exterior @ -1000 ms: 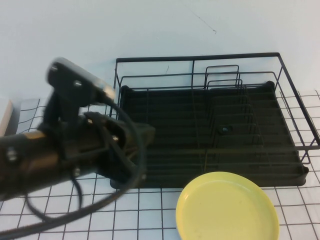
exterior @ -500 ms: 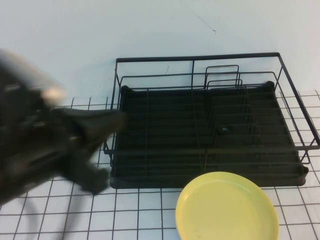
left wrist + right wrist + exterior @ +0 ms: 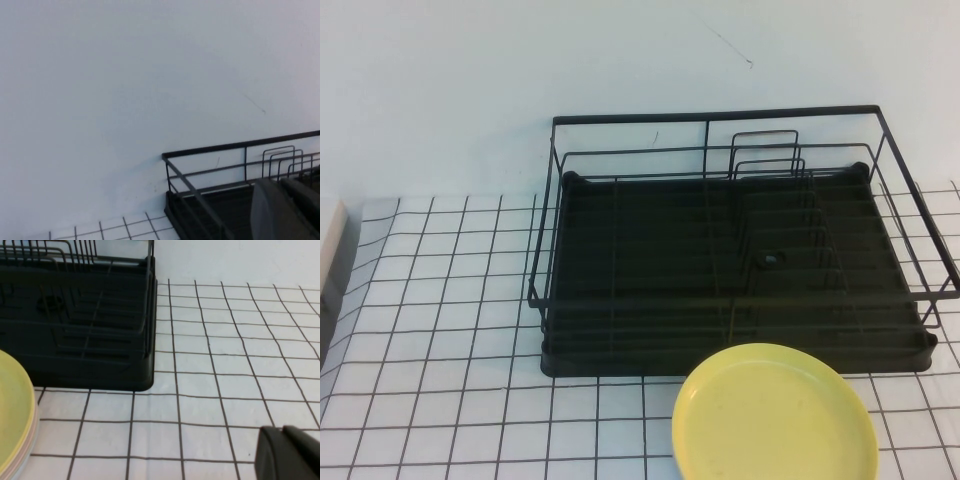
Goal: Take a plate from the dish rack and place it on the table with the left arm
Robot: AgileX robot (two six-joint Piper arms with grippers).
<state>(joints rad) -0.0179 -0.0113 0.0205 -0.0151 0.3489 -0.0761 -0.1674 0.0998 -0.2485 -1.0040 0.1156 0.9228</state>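
Observation:
The yellow plate lies flat on top of a stack of plates on the gridded table, just in front of the black wire dish rack. No plate stands in the rack's dividers. Neither arm shows in the high view. In the left wrist view my left gripper is shut and empty, raised beside the rack's left end and facing the wall. In the right wrist view my right gripper is shut and empty, low over the table to the right of the rack. The plate's edge shows there too.
A pale wall rises right behind the rack. A white object sits at the table's far left edge. Bare gridded table lies left of the rack and along the front left.
The left arm, which filled the left of the high view, has swung away to the left and out of that view. The plate and rack have not moved.

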